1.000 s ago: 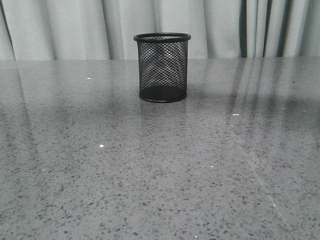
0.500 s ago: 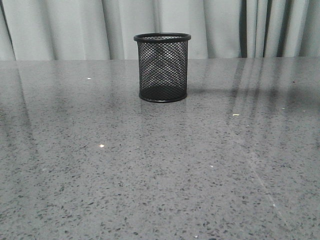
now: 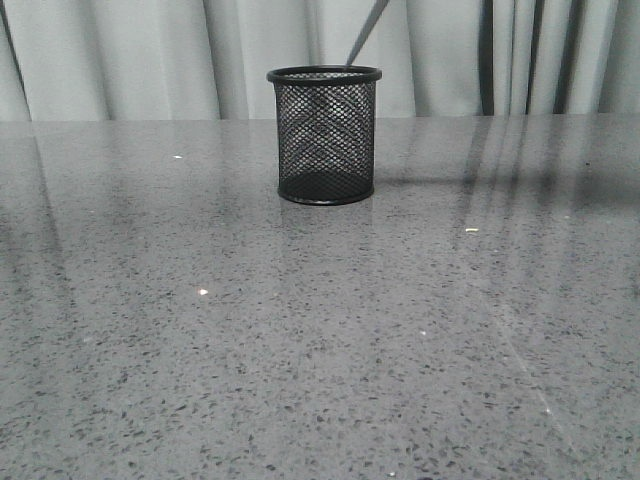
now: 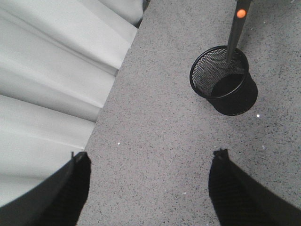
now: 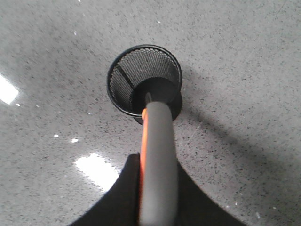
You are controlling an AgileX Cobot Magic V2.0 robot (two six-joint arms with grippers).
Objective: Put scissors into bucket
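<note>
The bucket [image 3: 324,135], a black wire-mesh cup, stands upright at the back middle of the grey table. The scissors' dark blade tip [image 3: 364,34] hangs slanted just above its rim. In the left wrist view the blades with the orange pivot dot [image 4: 241,13] point into the bucket's mouth [image 4: 221,75]. In the right wrist view my right gripper [image 5: 157,162] is shut on the scissors' grey, orange-lined handle [image 5: 157,155], right above the bucket [image 5: 143,77]. My left gripper [image 4: 150,157] is open and empty, off to the side of the bucket.
Pale curtains [image 3: 120,55] hang behind the table's far edge; they also show in the left wrist view [image 4: 51,80]. The speckled grey tabletop [image 3: 300,350] stretches from the bucket to the front.
The scissors' blade tip has come into the front view from above, down to just over the bucket's rim. The bucket has not moved.
</note>
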